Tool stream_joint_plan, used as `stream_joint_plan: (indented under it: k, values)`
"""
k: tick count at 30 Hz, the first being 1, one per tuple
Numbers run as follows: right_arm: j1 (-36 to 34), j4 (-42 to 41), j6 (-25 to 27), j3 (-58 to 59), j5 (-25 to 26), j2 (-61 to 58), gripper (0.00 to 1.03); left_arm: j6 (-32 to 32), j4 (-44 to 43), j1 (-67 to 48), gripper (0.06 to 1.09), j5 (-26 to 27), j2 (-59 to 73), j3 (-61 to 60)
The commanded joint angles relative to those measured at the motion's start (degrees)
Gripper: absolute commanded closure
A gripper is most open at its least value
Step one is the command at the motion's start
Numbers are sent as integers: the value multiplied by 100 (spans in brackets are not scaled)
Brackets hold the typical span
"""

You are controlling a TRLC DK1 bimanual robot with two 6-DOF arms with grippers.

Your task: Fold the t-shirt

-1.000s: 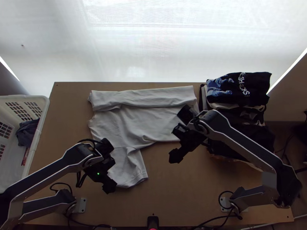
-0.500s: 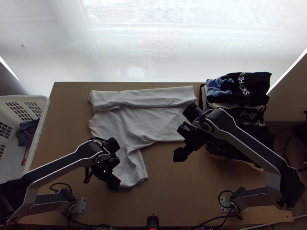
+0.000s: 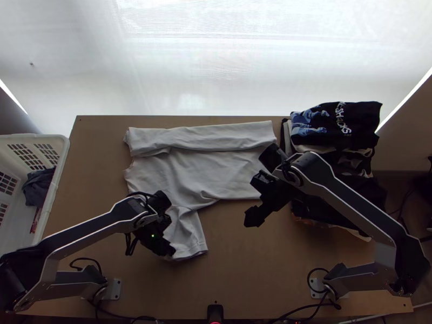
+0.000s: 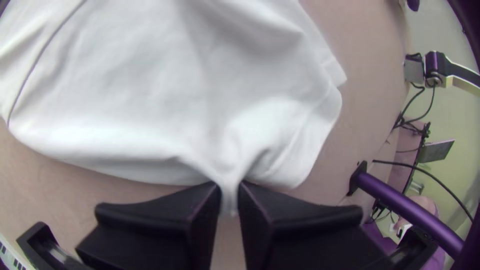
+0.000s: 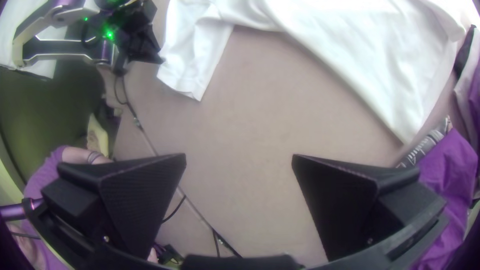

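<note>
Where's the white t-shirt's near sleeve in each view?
Top view: near sleeve left of centre, below the shirt body.
Left wrist view: pinched in the left gripper, spreading ahead of its fingers.
Right wrist view: beyond the open right gripper.
Shared landmark: left gripper, at the sleeve each time.

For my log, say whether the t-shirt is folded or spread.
Partly folded: the t-shirt has its far side turned over in a strip, the rest spread, one sleeve pinched by the left gripper.

The left tool (image 3: 171,252) pinches a fold of white t-shirt (image 4: 150,95) between its fingers (image 4: 150,215).
</note>
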State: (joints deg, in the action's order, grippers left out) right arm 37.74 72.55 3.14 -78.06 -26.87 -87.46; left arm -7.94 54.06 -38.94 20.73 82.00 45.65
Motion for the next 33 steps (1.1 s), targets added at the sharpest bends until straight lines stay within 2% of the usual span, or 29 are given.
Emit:
stream_joint_plan:
  k: [1,5,8,12,14,22,33]
  values:
    - [-91,4,38,-25,7,27,5,-84,-414,238,105,-96,-219,-153]
    - [-188,22,91,-25,7,27,5,-14,-915,246,105,-307,-1089,-293]
    - [-258,22,126,10,7,27,5,-84,-713,352,105,-289,-1239,14]
    - [-267,22,170,2,7,-34,5,3,-150,747,105,151,-1098,392]
    - [-258,22,170,-7,-2,-69,5,223,175,993,105,564,-1072,542]
    - [-249,22,179,63,-2,-87,5,953,1265,2145,105,1522,-228,1315]
    - [-214,22,161,309,-2,27,5,1366,2381,3182,105,2119,1556,2669]
